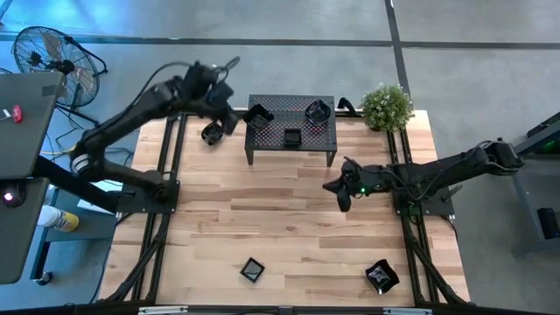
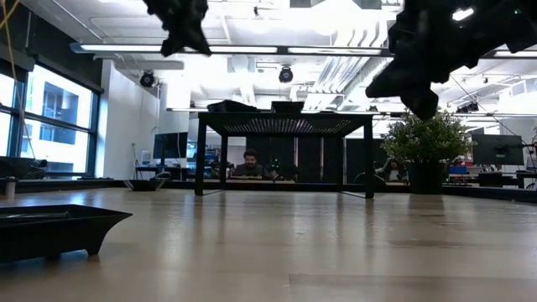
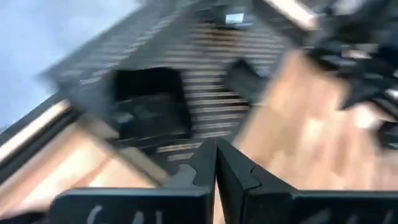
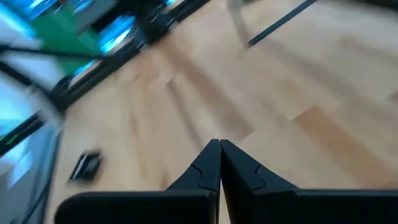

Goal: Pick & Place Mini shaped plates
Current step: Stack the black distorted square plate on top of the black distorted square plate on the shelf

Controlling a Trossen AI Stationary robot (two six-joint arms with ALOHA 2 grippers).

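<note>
A pale wooden worktop [image 1: 289, 227] stands in an open office with a fan at the far left and a small potted plant [image 1: 387, 106] at the far right corner. On the left, the left pincer [image 1: 213, 133] hangs just off the left end of the black rack [image 1: 290, 131], its fingers pressed together and empty, as its wrist view shows. Three mini plates sit on the rack: one at the left [image 1: 259, 114], a square one in the middle [image 1: 292, 137] and a round one at the right [image 1: 317, 111]. Two more wait at the near edge, a square plate [image 1: 252, 269] and a folded-looking plate [image 1: 381, 276]. The right pincer [image 1: 342, 194] hovers over bare wood right of centre, likewise pressed together and empty. I judge that the arms are between placements; the next move calls for one arm to go to a near plate with its fingers spread. The left wrist view is smeared, so plate shapes there are unclear, and the low view cuts both arms off at the top.
</note>
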